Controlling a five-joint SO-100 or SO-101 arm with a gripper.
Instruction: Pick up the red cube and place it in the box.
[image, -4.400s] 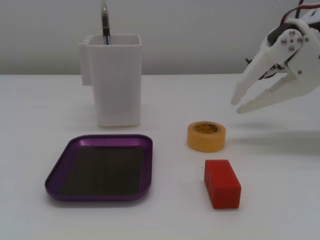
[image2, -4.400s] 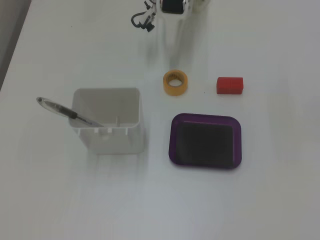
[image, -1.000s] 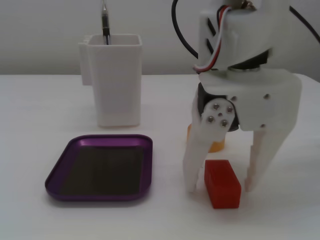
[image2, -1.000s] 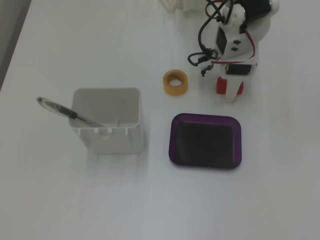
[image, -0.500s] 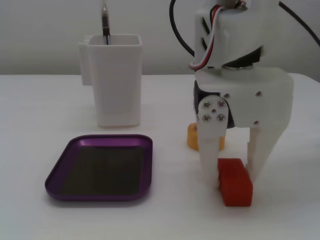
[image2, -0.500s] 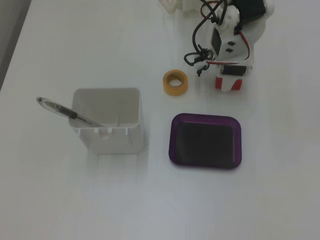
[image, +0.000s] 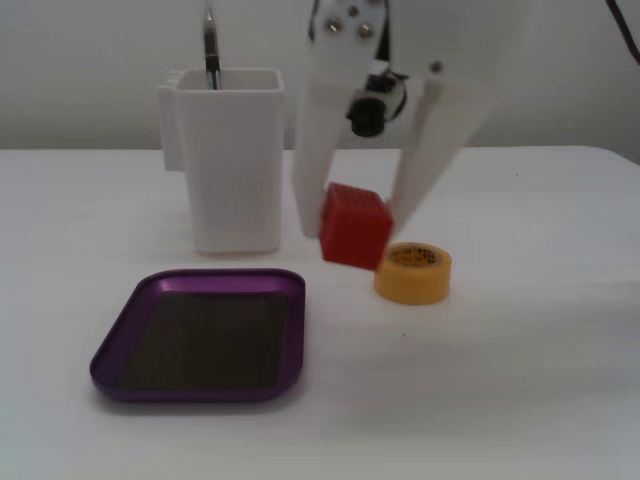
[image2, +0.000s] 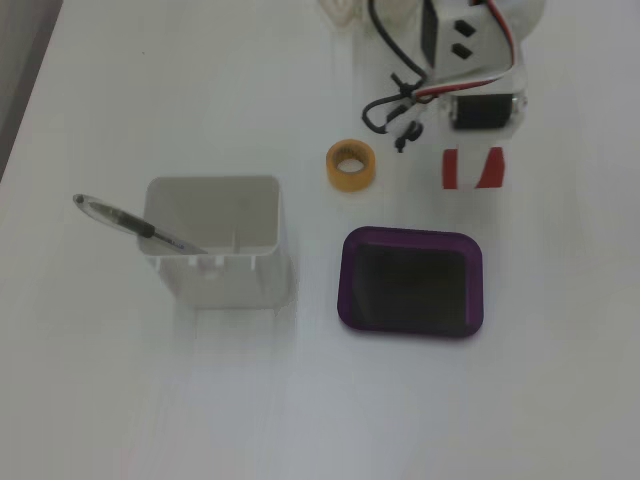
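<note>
Red, matte and blocky, the red cube (image: 354, 225) hangs clear of the white surface (image: 520, 350), pinched between the two white plastic fingers of the claw (image: 352, 232), which is closed down to the block's width and grips its side faces. In the low fixed view the block sits tilted, one corner lowest, up and to the left of the yellow tape roll (image: 413, 272). From above, the claw (image2: 474, 168) and its load lie just beyond the far rim of the box (image2: 411, 281), the shallow purple metallic tray with rounded corners and a dark flat bottom, nearer its right end in that view. The block's (image2: 452, 168) long axis cannot be told while the fingers cover it. Judged from this, the coming move is a short carry toward the tray, then a release. The tall white container (image: 222, 158) holding a pen (image: 210, 45) stands apart.
</note>
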